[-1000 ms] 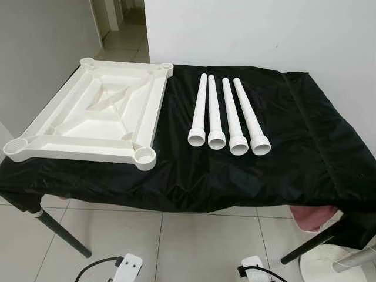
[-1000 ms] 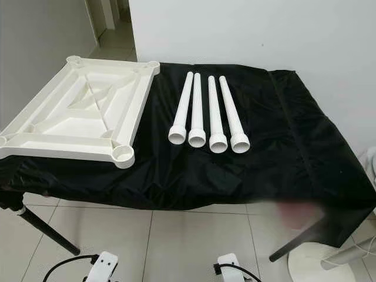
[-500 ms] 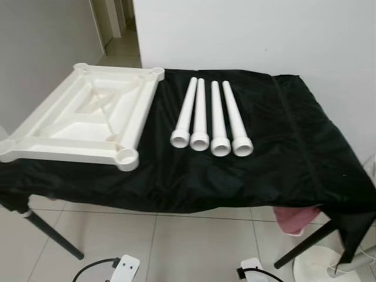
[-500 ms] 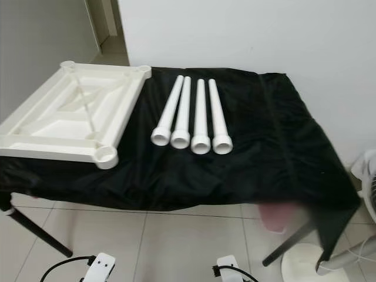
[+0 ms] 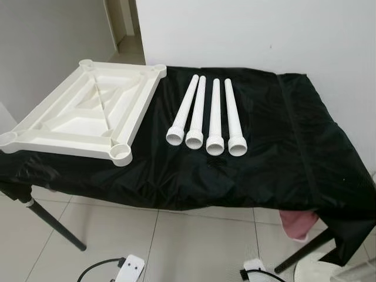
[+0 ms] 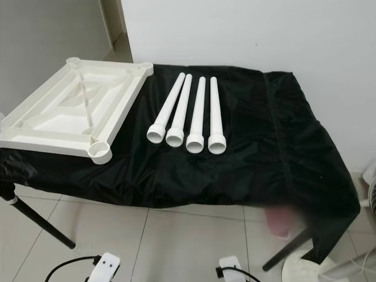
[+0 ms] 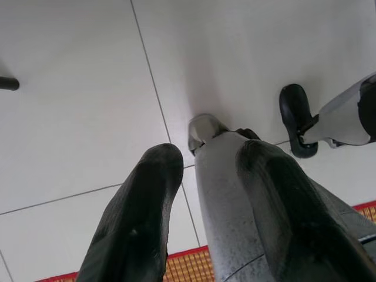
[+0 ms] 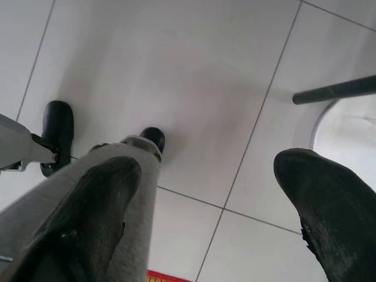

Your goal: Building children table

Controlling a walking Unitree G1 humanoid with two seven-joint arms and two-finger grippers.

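A white plastic tabletop (image 5: 88,111) lies upside down on the left of a table covered in black cloth (image 5: 282,147), with round leg sockets at its corners. Its left edge overhangs the table. Several white tapered legs (image 5: 205,117) lie side by side at the middle of the cloth, wide open ends toward me. Both arms hang low over the tiled floor. My left gripper (image 7: 211,158) is open, and its fingers (image 7: 147,205) frame my grey leg. Over bare tiles, my right gripper (image 8: 217,170) is open wide and holds nothing.
A white wall runs behind the table, with a doorway at the back left. Black table legs (image 5: 56,226) slant to the floor. Under the table's right corner hangs something pink (image 5: 296,223), beside a white round base (image 5: 329,273). The cloth's right half is bare.
The whole picture has shifted and tilted, so the camera has moved. The tabletop and the legs lie in the same places on the cloth.
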